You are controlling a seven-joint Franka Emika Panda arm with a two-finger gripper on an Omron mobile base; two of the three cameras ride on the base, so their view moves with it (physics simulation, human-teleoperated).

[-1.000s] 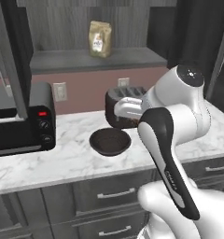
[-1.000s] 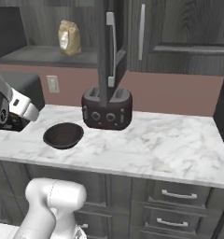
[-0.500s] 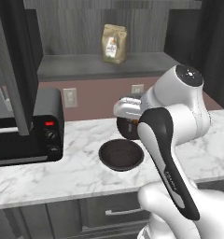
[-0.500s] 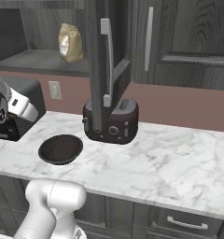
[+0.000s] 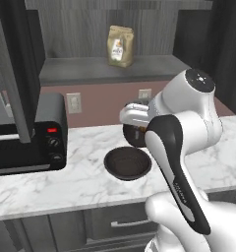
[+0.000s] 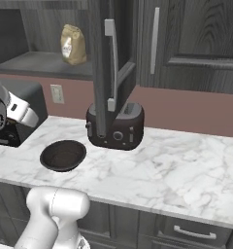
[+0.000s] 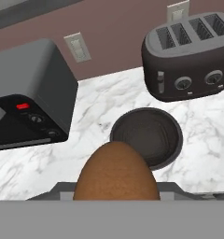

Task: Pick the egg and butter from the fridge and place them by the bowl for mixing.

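Above the marble counter (image 6: pixel 186 170), the gripper (image 7: pixel 116 193) is clamped on the egg (image 7: pixel 116 173), which fills the lower middle of the hand view as a brown, rounded ovoid with its blunt top toward the bowl (image 7: pixel 147 135). The fingertips themselves are hidden behind the egg and the lower edge of that view, so how they sit on its sides cannot be made out.

Just beyond the egg, lower down on the counter, lies the bowl, shallow, round and dark, upright with nothing in it. In the left base view the bowl (image 5: pixel 128 163) sits near the front of the counter, and the white arm (image 5: pixel 184 147) rises in front of it on the right. In the right base view the bowl (image 6: pixel 63 155) lies toward the counter's left end.

Behind the bowl and to its right stands the black toaster (image 7: pixel 191 58), four slots on top and two knobs on its face, close to the wall; it is near the bowl but not touching it. To the bowl's left is a black toaster oven (image 7: pixel 27 95) with a small red light and dials.

On the reddish wall (image 6: pixel 186 109) behind are two sockets (image 7: pixel 77 46). Higher up, a tan paper bag (image 5: pixel 121 46) stands upright on a dark shelf (image 5: pixel 105 69). A dark door (image 6: pixel 111 68) with a long handle hangs in front of the toaster in the right base view.
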